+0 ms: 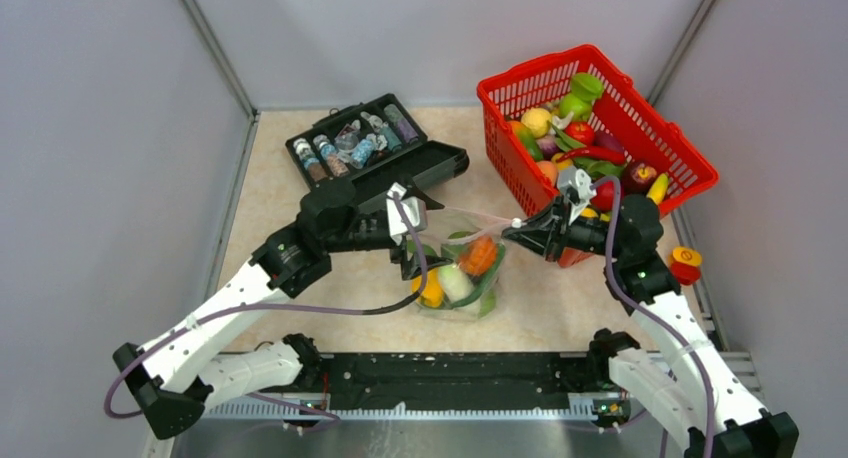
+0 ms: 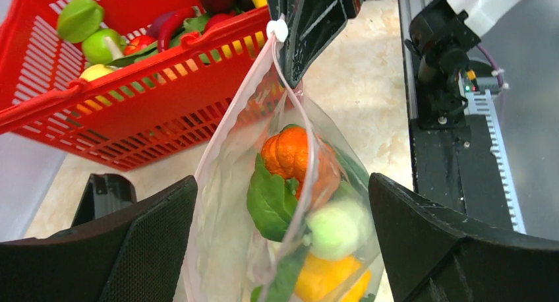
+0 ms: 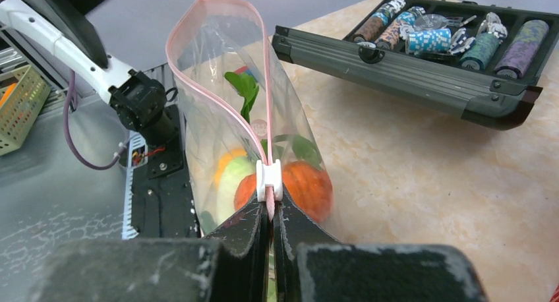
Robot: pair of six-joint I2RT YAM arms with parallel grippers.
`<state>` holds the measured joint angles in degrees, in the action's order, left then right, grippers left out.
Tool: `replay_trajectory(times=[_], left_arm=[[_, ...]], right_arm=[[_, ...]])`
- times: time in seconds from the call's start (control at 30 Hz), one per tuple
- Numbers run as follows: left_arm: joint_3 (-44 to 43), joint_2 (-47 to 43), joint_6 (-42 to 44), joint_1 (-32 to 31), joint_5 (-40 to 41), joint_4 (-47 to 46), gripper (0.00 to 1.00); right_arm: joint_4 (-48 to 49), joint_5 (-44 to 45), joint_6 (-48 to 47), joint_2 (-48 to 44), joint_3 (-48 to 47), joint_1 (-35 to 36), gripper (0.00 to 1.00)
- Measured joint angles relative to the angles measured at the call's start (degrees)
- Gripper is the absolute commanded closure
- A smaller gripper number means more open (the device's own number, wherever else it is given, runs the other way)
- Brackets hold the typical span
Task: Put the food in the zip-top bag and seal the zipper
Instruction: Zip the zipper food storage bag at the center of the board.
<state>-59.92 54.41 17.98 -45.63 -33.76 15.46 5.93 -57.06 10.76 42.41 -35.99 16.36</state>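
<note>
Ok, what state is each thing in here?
zip-top bag: upright, food inside, mouth gaping.
zipper: unsealed, slider at the gripped end.
left gripper: open, one finger either side of the bag.
right gripper: shut on the zipper end.
black case: lid open.
red basket: holds toy produce.

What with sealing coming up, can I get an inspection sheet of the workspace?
Surface: beige table, nothing spilled.
Job's things: bag standing, mouth open; zipper unsealed; food inside, more in the basket.
Clutter: open black case of poker chips; red-yellow piece at the table's right edge.
Grippers: left gripper open, straddling the bag; right gripper shut on the zipper end.
Cables: purple cable loops on both sides.
Surroundings: grey walls.
</note>
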Motion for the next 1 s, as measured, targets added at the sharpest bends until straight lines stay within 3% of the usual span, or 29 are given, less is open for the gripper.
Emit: replay_trajectory(times=[0.37, 0.7, 1.0], left_arm=[[-2.0, 6.3, 4.7, -1.7, -0.9, -2.0, 0.01], [-2.5, 4.9, 4.9, -4.0, 1.3, -5.3, 0.01], [-9.0, 13.2, 6.1, -4.0, 0.3, 0.5, 0.01]], right_arm=[[-1.8, -0.1, -0.6, -1.6, 0.0, 2.3, 1.0], [-3.9, 0.0, -1.6, -2.6, 0.0, 2.8, 1.0], [-5.0, -0.4, -2.0, -3.7, 0.0, 3.4, 1.0]])
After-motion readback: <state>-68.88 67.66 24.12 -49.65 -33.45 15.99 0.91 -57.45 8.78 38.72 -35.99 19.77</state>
